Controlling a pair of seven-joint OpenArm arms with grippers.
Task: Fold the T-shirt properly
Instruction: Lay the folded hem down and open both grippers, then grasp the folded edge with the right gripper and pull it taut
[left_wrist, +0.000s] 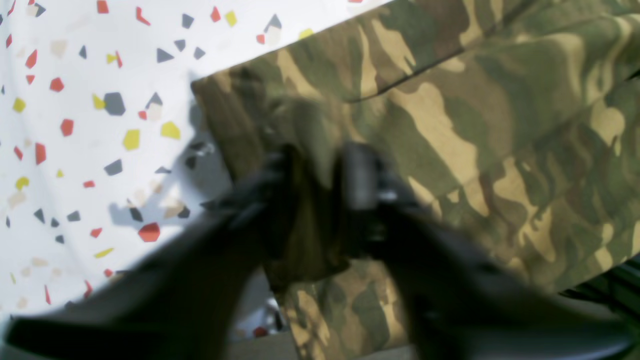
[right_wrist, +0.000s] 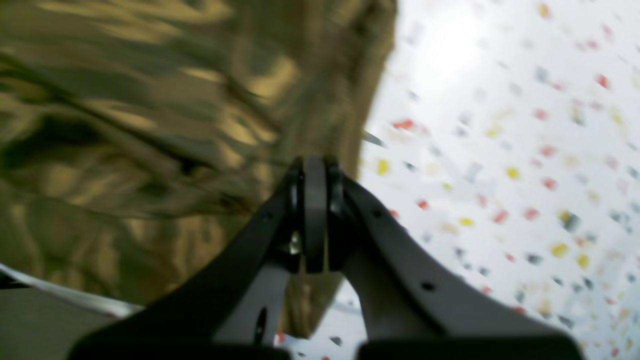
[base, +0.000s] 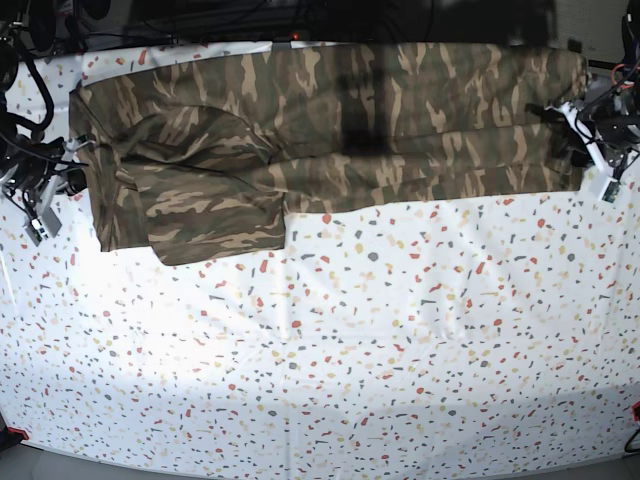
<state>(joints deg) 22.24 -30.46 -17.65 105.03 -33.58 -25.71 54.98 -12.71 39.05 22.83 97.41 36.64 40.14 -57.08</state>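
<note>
Left claw straddles the T-shirt edge, jaws parted.

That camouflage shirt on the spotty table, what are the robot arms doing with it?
Two robot arms are folding the T-shirt. It lies stretched in a long band across the far side of the table. The right gripper is shut, above one end. The left gripper is at the other end with cloth between its parted jaws.

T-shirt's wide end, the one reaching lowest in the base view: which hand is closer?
Right. The right hand sits beside that wide end of the T-shirt; the left hand is at the opposite, narrower end.
</note>
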